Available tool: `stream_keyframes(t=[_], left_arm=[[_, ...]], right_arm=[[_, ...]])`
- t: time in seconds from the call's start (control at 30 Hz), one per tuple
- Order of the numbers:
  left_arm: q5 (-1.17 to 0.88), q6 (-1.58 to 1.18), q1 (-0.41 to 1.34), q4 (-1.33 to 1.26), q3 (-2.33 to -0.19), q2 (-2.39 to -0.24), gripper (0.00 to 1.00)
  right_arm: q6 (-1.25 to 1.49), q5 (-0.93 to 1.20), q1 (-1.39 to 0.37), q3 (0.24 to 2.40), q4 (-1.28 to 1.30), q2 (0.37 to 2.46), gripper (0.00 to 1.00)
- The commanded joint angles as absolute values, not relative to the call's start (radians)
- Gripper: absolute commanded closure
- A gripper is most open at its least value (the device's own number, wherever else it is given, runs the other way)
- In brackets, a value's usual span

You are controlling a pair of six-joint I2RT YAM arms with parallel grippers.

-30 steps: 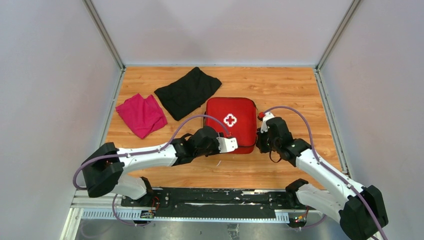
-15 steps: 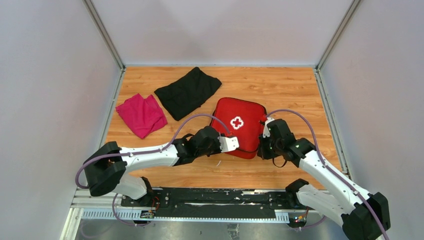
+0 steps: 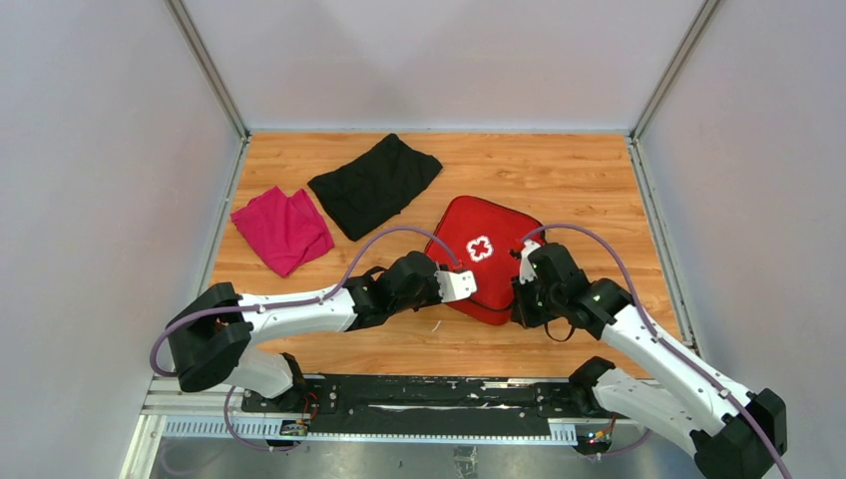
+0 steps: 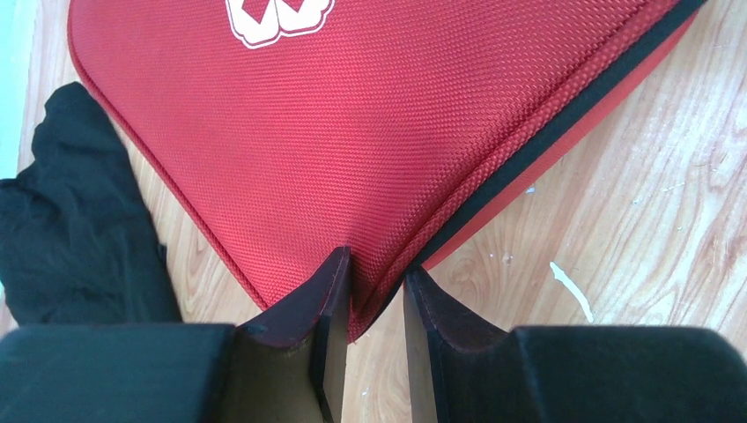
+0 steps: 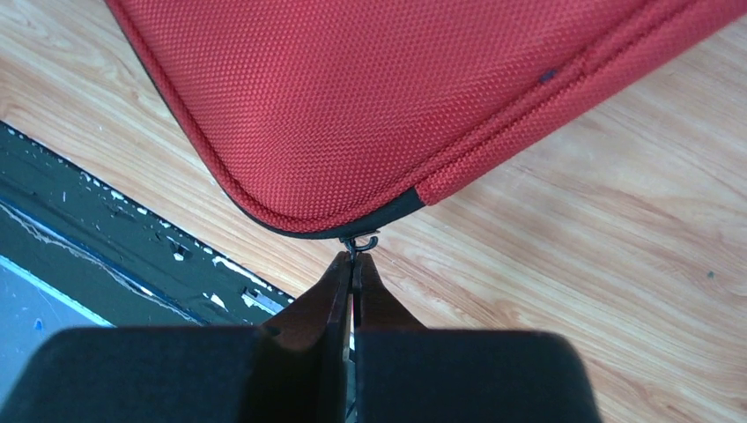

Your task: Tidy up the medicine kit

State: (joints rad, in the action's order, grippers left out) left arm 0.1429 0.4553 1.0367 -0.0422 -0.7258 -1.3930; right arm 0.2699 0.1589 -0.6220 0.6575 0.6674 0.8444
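Kit lies between the arms: left gripper clamps one near corner, right gripper is clenched on the zip pull at the next.

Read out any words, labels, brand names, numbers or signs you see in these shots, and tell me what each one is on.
Words, brands, numbers: none can be read in any view.
Sign: a white cross, no lettering, on the lid of the red medicine kit.
Black cloth and magenta cloth: no print or tag shows.
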Motion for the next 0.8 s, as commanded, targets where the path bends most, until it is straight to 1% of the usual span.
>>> stream_keyframes(t=[0.0,0.1,0.23,0.4,0.57,0.77], left_arm=[[0.157,0.379,1.033,0.014,-0.725,-1.428,1.00],[0.148,0.373,1.034,0.013,-0.728,-1.433,1.00],[0.166,0.381,1.034,0.026,-0.727,-1.434,1.00],[0.166,0.364,1.002,0.017,-0.708,-1.414,1.00],[0.152,0.357,0.992,0.021,-0.709,-1.402,1.00],[0.120,0.352,0.992,0.035,-0.723,-1.411,1.00]], right_arm=[[0.285,0.238,-0.703,0.668,0.647,0.830,1.00],[0.311,0.196,-0.783,0.647,0.604,0.872,1.00],[0.299,0.129,-0.873,0.657,0.609,0.931,1.00],[0.300,0.123,-0.892,0.653,0.607,0.905,1.00],[0.338,0.165,-0.898,0.575,0.465,0.822,1.00],[0.426,0.133,-0.949,0.569,0.350,0.909,1.00]])
